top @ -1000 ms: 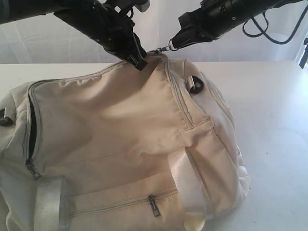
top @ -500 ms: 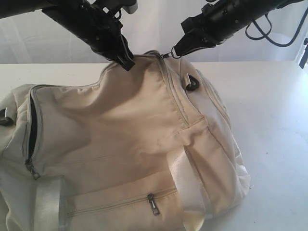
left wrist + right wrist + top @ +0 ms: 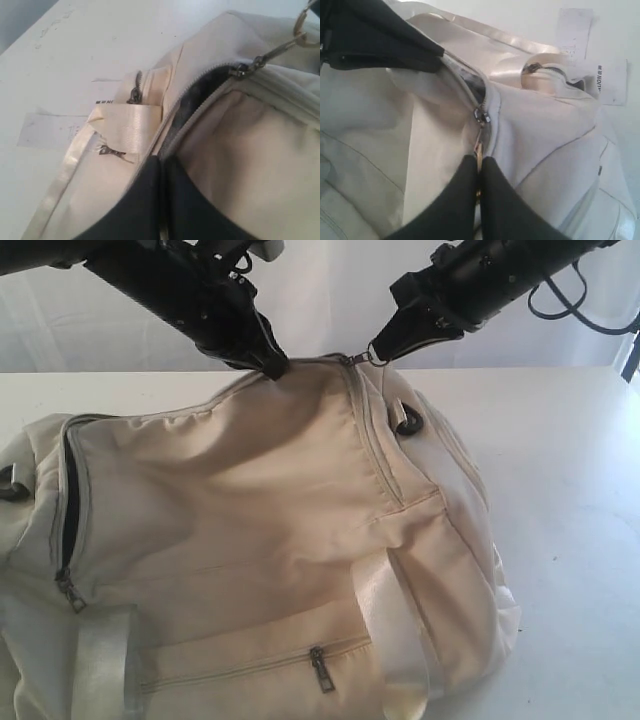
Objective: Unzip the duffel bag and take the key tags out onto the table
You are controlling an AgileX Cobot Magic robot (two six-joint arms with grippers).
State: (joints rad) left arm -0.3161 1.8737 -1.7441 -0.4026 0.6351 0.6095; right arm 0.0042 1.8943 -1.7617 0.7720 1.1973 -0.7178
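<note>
- Left arm (image 3: pixel 170 285): black, enters from the upper left and slopes down toward the middle.
- Left gripper (image 3: pixel 272 364): fingers pressed together, pinching a raised fold of the duffel bag (image 3: pixel 280 520).
- Right arm (image 3: pixel 490 275): black, enters from the upper right and slopes down toward the middle.
- Right gripper (image 3: pixel 378 348): fingers clamped on the zipper pull (image 3: pixel 478 149).
- Both grippers: tips near each other, not touching.

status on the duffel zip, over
Left gripper shut on duffel bag fabric by zipper. Right gripper shut on zipper pull. Zipper partly open, key tags unseen. Nothing blocking.
</note>
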